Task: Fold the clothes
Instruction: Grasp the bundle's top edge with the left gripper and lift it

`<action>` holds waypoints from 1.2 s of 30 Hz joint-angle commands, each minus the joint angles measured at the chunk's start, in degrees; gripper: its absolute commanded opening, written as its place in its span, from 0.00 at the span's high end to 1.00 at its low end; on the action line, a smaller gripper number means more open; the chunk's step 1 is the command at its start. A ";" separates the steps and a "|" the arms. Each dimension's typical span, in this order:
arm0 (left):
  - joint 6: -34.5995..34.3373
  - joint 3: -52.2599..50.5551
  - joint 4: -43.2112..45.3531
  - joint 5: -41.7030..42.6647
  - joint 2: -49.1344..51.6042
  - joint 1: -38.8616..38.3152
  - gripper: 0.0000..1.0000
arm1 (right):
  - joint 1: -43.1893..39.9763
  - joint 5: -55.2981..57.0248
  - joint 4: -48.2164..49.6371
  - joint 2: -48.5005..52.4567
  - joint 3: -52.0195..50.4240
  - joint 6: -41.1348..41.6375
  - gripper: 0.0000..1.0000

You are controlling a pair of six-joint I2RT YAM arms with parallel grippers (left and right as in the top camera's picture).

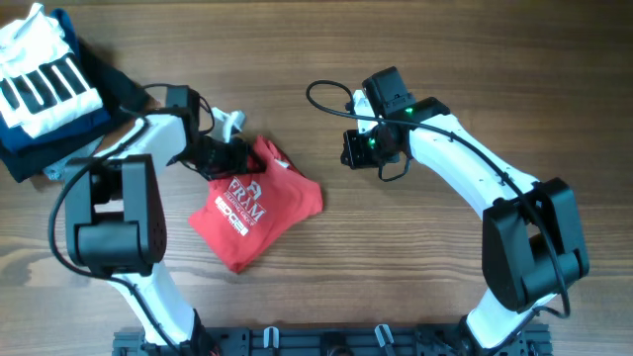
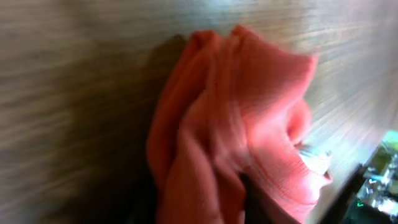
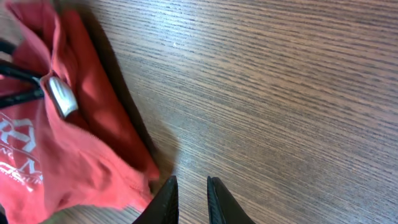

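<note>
Red T-shirt [image 1: 259, 206] is being pinched at its edge by the left gripper [image 1: 226, 154], the right gripper [image 3: 191, 182] held narrow, empty.

The T-shirt [image 1: 255, 208] is red with white printed lettering. The table [image 1: 445, 59] is brown with streaky wood grain. The striped garment [image 1: 40, 84] is white with black bars. The folded clothes [image 1: 30, 158] are navy. The right pincer [image 3: 189, 186] is black.

Blurred, bunched folds of the red T-shirt [image 2: 249, 124] against the wood-grain table [image 2: 74, 74].
</note>
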 commanded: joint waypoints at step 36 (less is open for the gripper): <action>-12.04 35.04 6.12 -41.66 -11.65 11.78 0.96 | -1.27 18.99 -8.52 -17.25 0.96 0.07 0.86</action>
